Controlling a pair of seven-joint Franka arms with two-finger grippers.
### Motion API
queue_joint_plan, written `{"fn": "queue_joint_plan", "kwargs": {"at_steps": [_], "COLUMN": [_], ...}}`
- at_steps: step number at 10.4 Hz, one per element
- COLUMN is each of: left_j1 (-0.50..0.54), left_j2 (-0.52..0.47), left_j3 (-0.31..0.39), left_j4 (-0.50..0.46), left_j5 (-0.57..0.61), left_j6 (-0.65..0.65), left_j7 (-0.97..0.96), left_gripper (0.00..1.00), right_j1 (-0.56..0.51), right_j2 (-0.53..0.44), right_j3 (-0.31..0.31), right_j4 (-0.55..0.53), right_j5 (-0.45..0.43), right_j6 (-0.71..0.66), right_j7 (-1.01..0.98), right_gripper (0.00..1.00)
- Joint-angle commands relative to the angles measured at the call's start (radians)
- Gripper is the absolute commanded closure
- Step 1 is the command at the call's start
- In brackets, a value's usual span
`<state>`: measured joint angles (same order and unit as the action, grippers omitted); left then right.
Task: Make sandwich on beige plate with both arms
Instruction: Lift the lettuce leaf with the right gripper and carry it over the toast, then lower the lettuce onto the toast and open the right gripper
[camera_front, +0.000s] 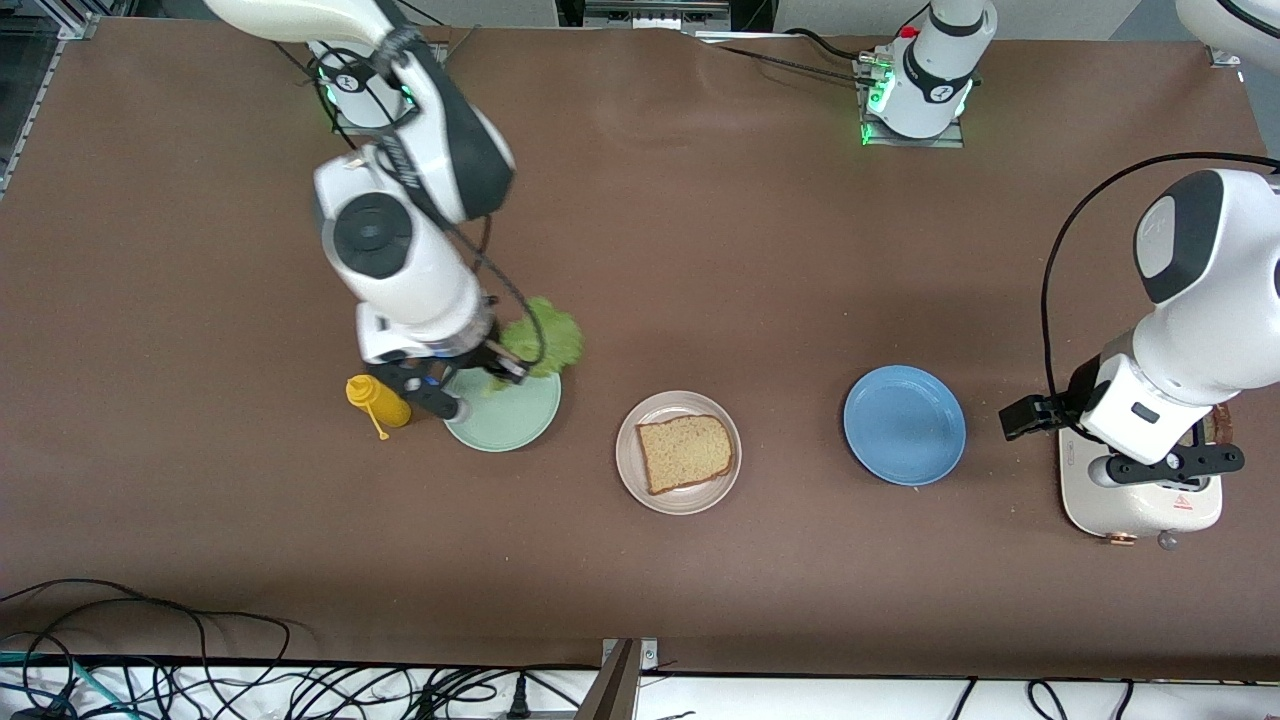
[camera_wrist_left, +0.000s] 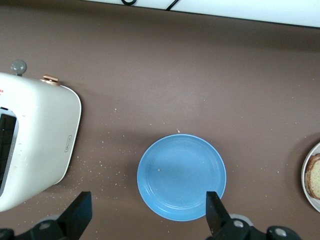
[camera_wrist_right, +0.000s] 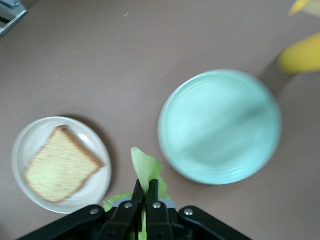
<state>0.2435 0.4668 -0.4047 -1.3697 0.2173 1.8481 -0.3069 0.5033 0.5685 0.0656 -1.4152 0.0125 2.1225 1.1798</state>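
A single brown bread slice lies flat on the beige plate, mid-table. My right gripper hangs over the edge of the mint-green plate and is shut on a ruffled green lettuce leaf, which pokes out past its tips. My left gripper is up over the white toaster, open, with nothing between its fingers. Another brown bread slice is in the toaster.
An empty blue plate sits between the beige plate and the toaster. A yellow squeeze bottle stands beside the mint-green plate, toward the right arm's end. Crumbs dot the brown table near the toaster.
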Motion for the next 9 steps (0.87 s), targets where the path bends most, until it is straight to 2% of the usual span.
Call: {"fn": "queue_joint_plan", "kwargs": {"at_steps": [1,3,6,8,9], "left_j1": [0.007,0.007,0.007,0.007,0.007], "left_j2": [-0.014,-0.014,-0.014,-0.014,-0.014], "left_j3": [-0.005,-0.005,-0.005,-0.005,-0.005], "left_j4": [-0.002,-0.002,-0.002,-0.003,-0.003], "left_j5": [0.016,0.016,0.014,0.014,0.014], "left_j6": [-0.012,-0.012,-0.012,-0.012,-0.012], "left_j7": [0.017,0.018,0.019,0.017,0.017], "left_gripper": [0.00,0.00,0.00,0.00,0.00], "right_j1": [0.056,0.093,0.100,0.112,0.113], "right_j2": [0.117,0.221,0.306,0.355,0.384], "right_j3": [-0.007,-0.007,-0.006,-0.007,-0.009], "right_j4": [0.096,0.171,0.179,0.177,0.179], "right_j5": [0.024,0.024,0.024,0.021,0.018], "right_j6": [0.127,0.270,0.517,0.618,0.625], "right_j7": [0.197,0.346,0.477,0.509,0.501], "right_gripper": [1.00,1.00,1.00,1.00,1.00]}}
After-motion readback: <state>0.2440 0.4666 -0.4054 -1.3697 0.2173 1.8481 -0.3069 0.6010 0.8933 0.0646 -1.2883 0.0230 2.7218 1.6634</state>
